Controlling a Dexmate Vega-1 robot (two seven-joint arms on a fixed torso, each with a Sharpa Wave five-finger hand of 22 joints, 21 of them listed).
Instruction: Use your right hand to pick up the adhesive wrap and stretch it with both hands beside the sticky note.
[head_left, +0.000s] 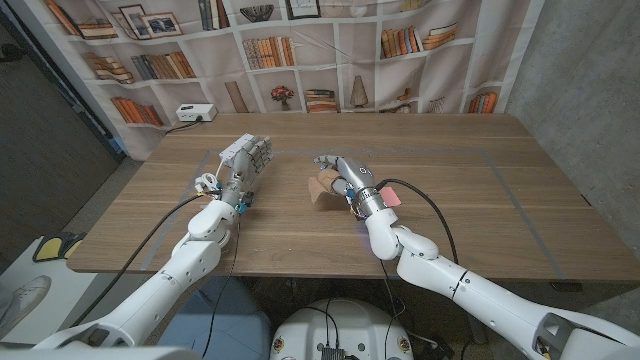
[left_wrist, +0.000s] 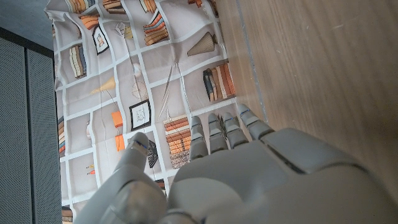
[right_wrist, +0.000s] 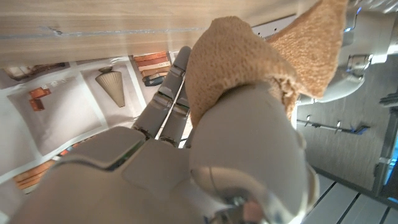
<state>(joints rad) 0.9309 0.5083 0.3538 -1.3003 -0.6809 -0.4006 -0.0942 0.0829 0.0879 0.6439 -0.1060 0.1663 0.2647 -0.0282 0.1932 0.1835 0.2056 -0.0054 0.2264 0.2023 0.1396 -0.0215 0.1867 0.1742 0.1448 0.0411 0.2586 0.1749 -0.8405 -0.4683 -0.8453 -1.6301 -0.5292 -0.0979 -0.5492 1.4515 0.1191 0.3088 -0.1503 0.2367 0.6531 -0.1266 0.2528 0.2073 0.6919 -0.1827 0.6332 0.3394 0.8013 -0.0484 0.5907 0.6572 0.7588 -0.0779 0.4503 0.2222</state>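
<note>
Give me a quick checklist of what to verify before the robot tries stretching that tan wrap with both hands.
1. Right hand holds the tan fuzzy adhesive wrap: ok, also seen in the right wrist view.
2. Left hand free to take the other end: ok, fingers apart, holding nothing.
3. Left hand touching the wrap: not ok, a gap separates them.
4. Pink sticky note beside the right hand on the wooden table: ok, partly hidden by the wrist.
5. Loose end reachable: cannot tell.

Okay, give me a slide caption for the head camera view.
Right hand holds the tan adhesive wrap above the wooden table, pink sticky note beside it; left hand raised, empty.
</note>
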